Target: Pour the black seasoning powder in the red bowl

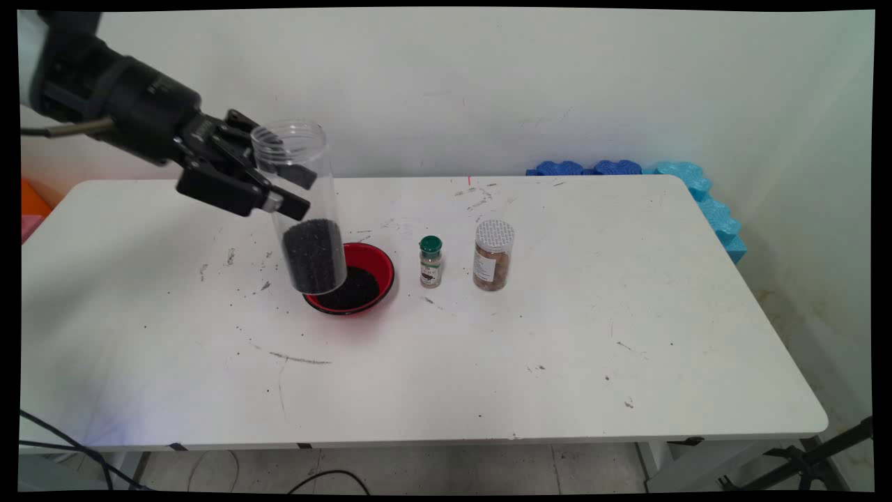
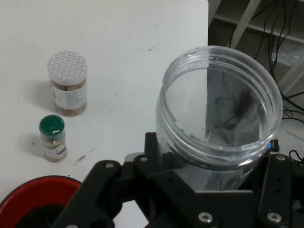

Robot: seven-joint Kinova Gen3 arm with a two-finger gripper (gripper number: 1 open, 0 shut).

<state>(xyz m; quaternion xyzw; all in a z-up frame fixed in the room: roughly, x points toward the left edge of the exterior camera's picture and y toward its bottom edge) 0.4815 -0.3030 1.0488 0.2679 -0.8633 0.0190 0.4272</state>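
While gripper (image 1: pixel 268 185) clamps clear jar (image 1: pixel 303 209) mid-air, upright w/ slight tilt, mouth open, black grains low inside, above red bowl's (image 1: pixel 380 268) left rim. Risk: more tilt spills grains onto table (image 1: pixel 557 348).

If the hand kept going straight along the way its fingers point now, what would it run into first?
The hand is shut on the clear jar, pointing right and slightly down. Past the jar, that line seems to pass above the green-capped spice bottle and silver-lidded jar; probably free at first, though depth is unclear.
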